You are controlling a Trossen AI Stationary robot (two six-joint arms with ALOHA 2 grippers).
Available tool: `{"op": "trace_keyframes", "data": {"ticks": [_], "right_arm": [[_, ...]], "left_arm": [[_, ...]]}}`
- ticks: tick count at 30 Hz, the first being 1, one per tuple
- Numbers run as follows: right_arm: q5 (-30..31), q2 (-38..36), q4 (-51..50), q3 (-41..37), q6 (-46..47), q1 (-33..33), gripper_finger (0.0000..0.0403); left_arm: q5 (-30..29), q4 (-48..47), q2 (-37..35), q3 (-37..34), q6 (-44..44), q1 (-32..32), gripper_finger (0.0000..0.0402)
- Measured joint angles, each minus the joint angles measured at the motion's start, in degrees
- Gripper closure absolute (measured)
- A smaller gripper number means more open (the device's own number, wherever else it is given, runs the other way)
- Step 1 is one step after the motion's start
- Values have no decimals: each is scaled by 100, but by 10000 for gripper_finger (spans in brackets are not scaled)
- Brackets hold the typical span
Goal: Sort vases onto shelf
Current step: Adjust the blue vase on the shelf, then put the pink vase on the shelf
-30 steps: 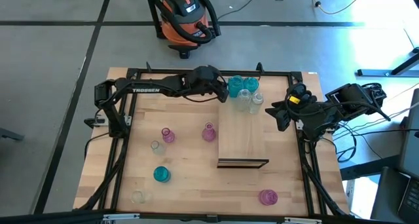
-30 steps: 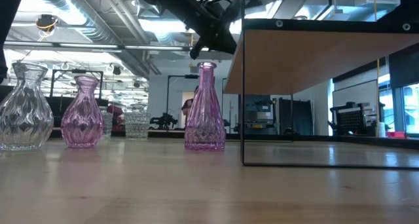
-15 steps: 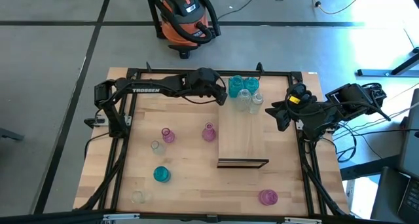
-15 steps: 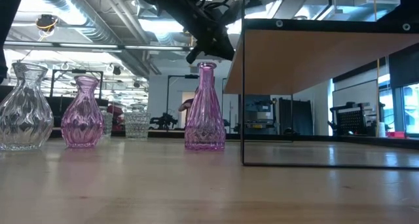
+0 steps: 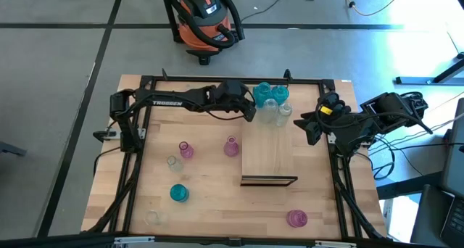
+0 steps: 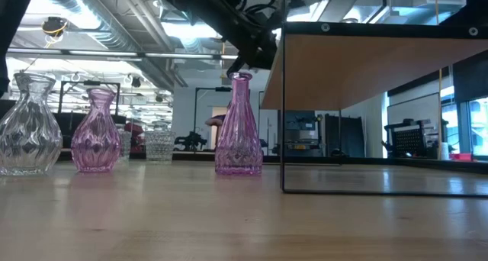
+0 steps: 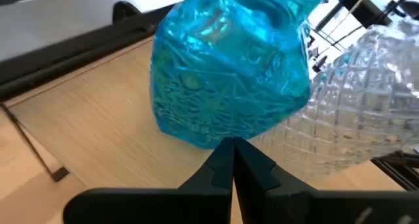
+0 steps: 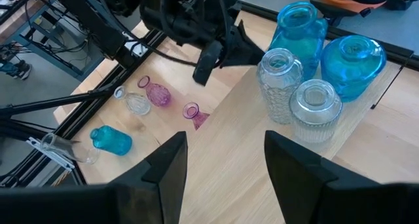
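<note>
High view: the left gripper (image 5: 251, 107) has moved slightly down since the earlier frame, fingers pressed together and empty, tip just beside the teal vase (image 5: 262, 95) in the cluster on the shelf (image 5: 268, 152) far end. Low view: a pink vase (image 6: 239, 128) stands left of the shelf. Right wrist view: the right gripper (image 8: 222, 160), fingers parted and empty, waits at the shelf's right; every vase looks empty.

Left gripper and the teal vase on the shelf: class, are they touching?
Cannot tell. In the left wrist view the shut left gripper tips meet the teal vase outline, but neither contact nor a gap shows plainly.
</note>
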Motion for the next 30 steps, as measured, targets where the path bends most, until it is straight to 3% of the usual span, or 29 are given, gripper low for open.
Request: {"op": "trace_keyframes", "data": {"ticks": [25,30], "right_arm": [[-22,-1,-151,0,-8,-4,219],[-22,0,-151,0,-8,-4,219]], "left_arm": [[-92,523,0,0,189,413,401],[-231,157,-78,0,457,537,401]]}}
